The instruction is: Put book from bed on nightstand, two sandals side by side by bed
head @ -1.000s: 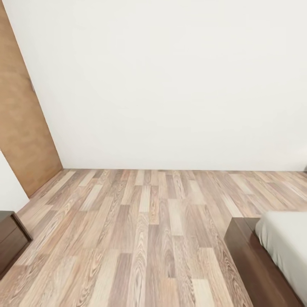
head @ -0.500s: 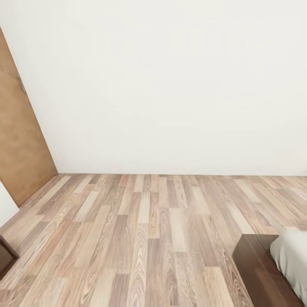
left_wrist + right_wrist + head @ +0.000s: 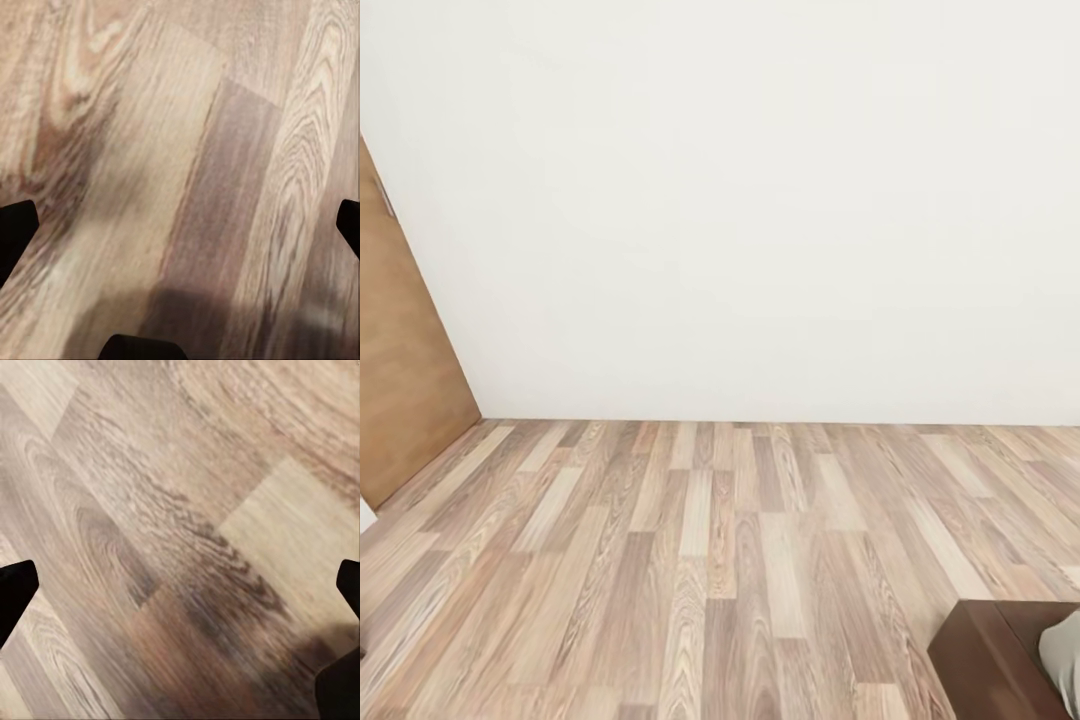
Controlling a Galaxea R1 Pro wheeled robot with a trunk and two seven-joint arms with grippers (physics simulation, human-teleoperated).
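The bed (image 3: 1000,665) shows only its dark frame corner and an edge of the off-white mattress, low at my right, well apart from my hands. My left jaws (image 3: 180,225) and right jaws (image 3: 180,585) both gape wide and empty over the floor (image 3: 720,560).

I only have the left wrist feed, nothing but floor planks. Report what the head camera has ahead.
Observer: A plain white wall stands ahead and meets the brown wood-plank floor.
Operator: Give me the bed's position.
Observer: The corner of the dark brown wooden bed frame sits at the head view's lower right, with an edge of the off-white mattress on it.
Operator: Check the right end effector.
Observer: The right end effector is open above the floor, with nothing between its fingers.
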